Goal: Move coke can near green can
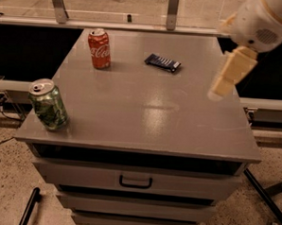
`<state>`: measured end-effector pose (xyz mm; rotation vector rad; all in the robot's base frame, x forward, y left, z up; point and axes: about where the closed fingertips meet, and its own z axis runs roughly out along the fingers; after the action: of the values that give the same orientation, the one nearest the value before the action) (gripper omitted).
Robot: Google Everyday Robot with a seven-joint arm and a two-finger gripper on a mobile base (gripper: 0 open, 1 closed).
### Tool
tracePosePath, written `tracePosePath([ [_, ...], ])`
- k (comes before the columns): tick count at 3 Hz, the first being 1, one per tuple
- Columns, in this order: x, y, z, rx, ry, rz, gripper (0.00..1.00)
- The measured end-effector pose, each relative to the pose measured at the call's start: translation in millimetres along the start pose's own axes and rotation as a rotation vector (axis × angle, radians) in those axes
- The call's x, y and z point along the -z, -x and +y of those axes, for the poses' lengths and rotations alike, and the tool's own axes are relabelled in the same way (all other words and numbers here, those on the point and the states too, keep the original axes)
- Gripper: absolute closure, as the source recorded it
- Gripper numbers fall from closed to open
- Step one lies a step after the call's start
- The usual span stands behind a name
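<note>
While the camera view looks down on the grey cabinet top [145,119], the coke can [99,49] stands upright at the back-left of it, close to the rear edge. Long axis vertical, silver top up, white script facing the camera.

The green can [48,105] is also upright with its top up, at the front-left corner just inside the left and front edges. The two cans are well apart, with bare top between them, both along the left side.

A dark wrapped snack bar [162,62] lies flat to the right of the coke can, not touching it, its long axis running roughly left-right with a slight skew.

The gripper [223,83] hangs in the air over the right side of the top, cream-coloured and pointing down and to the left from the white arm [262,21] in the upper-right corner. It is clear of the surface and far from both cans, with nothing in it. It is spread wide open.

A drawer with a dark handle [135,182] sits below the front edge.
</note>
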<state>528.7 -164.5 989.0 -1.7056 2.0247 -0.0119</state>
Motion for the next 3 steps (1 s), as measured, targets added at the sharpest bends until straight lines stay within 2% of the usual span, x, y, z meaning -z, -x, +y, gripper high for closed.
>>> tracePosePath([
  [1,-39.3,51.7,-35.4,0.013,0.003,-0.149,0.00],
  [2,-85.4,102.1,-57.2,-0.003,0.004,-0.294,0.00],
  [3,-151.3,160.4,-77.9,-0.054,-0.008,-0.465,0.00],
])
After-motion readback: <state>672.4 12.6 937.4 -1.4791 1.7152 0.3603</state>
